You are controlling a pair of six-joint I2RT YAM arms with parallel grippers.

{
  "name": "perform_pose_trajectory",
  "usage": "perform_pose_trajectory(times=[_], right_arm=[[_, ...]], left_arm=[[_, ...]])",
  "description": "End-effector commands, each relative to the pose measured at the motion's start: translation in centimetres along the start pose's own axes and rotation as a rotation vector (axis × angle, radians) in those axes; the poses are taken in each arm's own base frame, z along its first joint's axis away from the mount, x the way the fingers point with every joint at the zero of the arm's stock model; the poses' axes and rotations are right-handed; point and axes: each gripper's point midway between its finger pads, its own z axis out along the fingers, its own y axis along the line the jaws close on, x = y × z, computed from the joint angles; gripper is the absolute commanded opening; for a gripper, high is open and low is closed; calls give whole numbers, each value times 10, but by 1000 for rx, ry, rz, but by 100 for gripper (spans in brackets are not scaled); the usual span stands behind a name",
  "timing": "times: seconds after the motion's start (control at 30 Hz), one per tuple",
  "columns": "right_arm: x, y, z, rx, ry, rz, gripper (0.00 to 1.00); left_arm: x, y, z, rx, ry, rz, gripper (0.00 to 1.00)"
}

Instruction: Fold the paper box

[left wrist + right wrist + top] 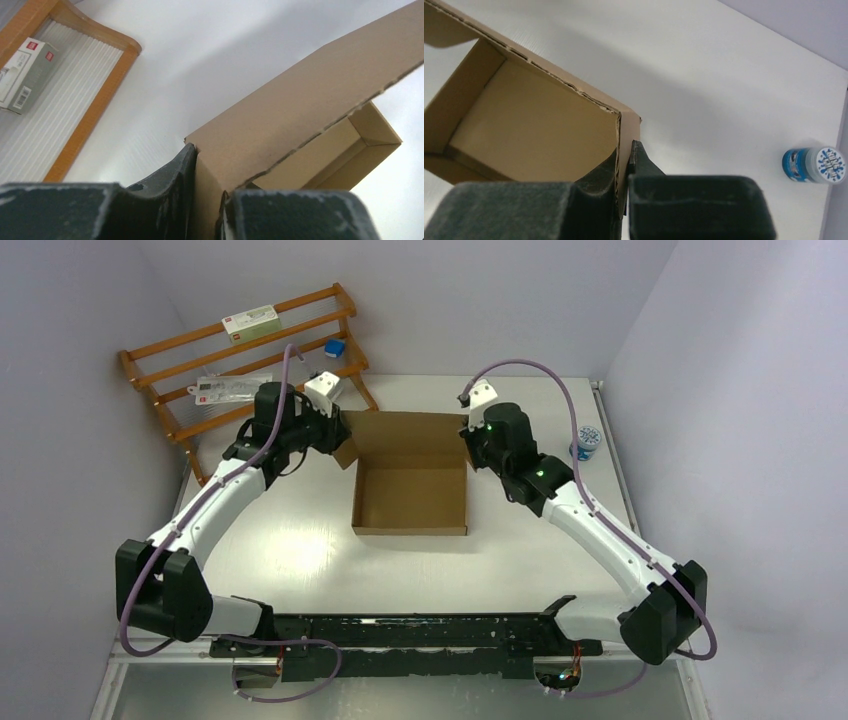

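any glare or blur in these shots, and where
Top view: a bright glare patch on the table beside the box, otherwise sharp. Left wrist view: left claw dark and soft up close, background washed out. Right wrist view: right claw blurry, box and bottle clear.

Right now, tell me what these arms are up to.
Both arms are working on the paper box, which sits open-topped on the table. The left gripper is pinched on cardboard at its far left corner, the right gripper on the wall at its far right corner. The base and side walls are up; the far flap is not folded over.
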Motion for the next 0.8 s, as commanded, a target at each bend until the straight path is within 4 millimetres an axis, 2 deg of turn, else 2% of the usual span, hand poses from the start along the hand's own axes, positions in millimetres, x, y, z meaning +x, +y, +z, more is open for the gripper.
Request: perform_pose_trajectory(times=[0.0, 0.17, 0.3, 0.4, 0.63, 0.77], right_arm=[[-29, -1, 5, 43, -153, 143, 0], [-17, -8, 18, 122, -125, 242, 0], [-11, 2, 27, 85, -114, 256, 1], [-9, 1, 28, 96, -113, 260, 2], [-7, -8, 22, 134, -150, 209, 3], [-7, -10, 19, 134, -169, 170, 4]], left_arm=[[-21, -18, 3, 3, -30, -154, 22], [-25, -26, 9, -11, -44, -288, 25], [-26, -36, 12, 0, -93, -389, 29], [-24, -36, 11, -24, -102, -444, 32], [-11, -19, -5, -182, 18, -374, 53], [6, -11, -16, -234, 133, -307, 58]])
